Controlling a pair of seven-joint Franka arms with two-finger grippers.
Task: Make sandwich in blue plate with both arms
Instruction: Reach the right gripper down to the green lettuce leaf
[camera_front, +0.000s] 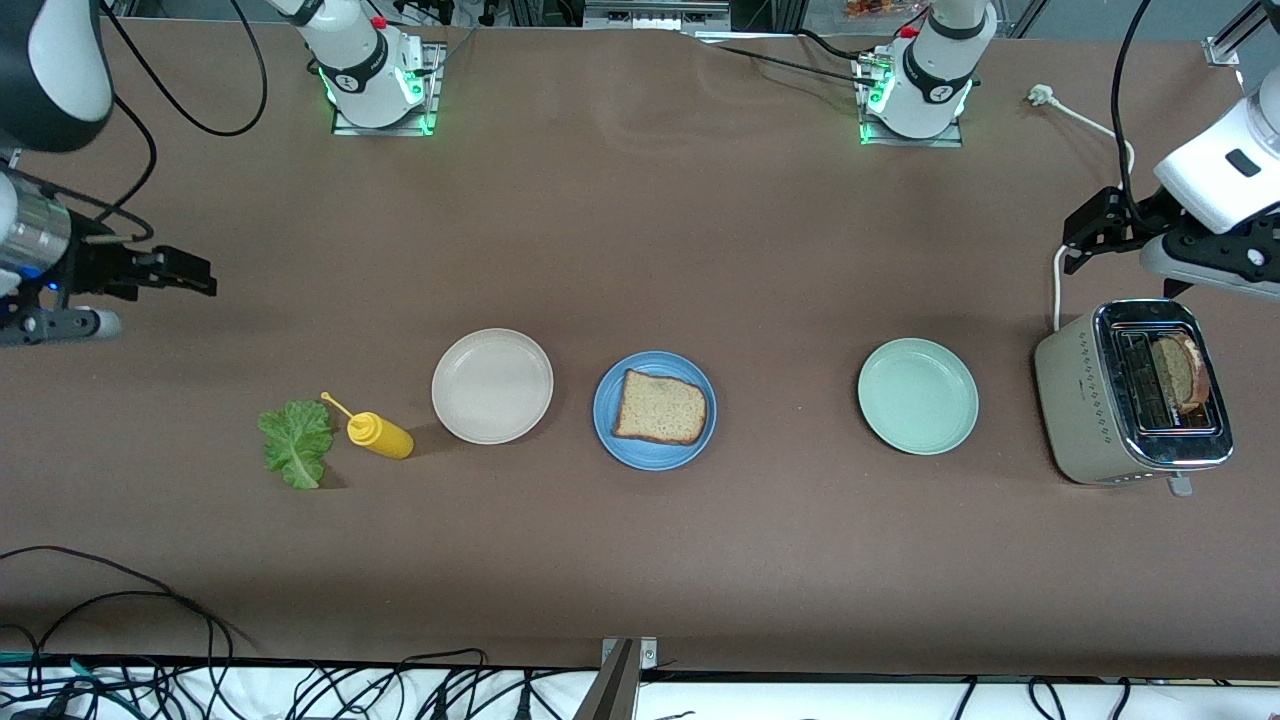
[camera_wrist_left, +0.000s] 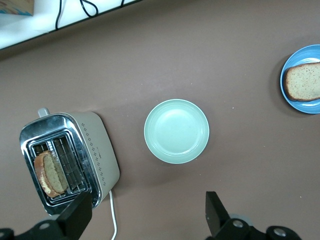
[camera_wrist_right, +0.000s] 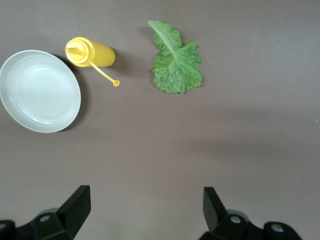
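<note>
A: Bread first, from the front view. One slice is lying flat on the blue plate at mid-table; the second slice is standing on edge in the toaster at the left arm's end. The lettuce leaf is lying beside the mustard bottle at the right arm's end.

B: Which arm is sitting nearer to what?

A: The left gripper is hovering over the table just by the toaster; the right gripper is hanging over bare table, with the leaf nearer the camera than the spot beneath it. Both are holding nothing.

B: And the left wrist view?

A: Its fingers are standing spread wide and empty. The toaster's slot is running roughly along the line the fingers point, the slice's thin edge facing up, so I am judging the jaws would need to straddle its faces. The mint-green plate is sitting between toaster and blue plate.

B: Right wrist view?

A: Fingers are likewise gaping, empty. The leaf is lying well ahead of them, its rib running roughly away from them, the beige-white plate just past the bottle.
</note>
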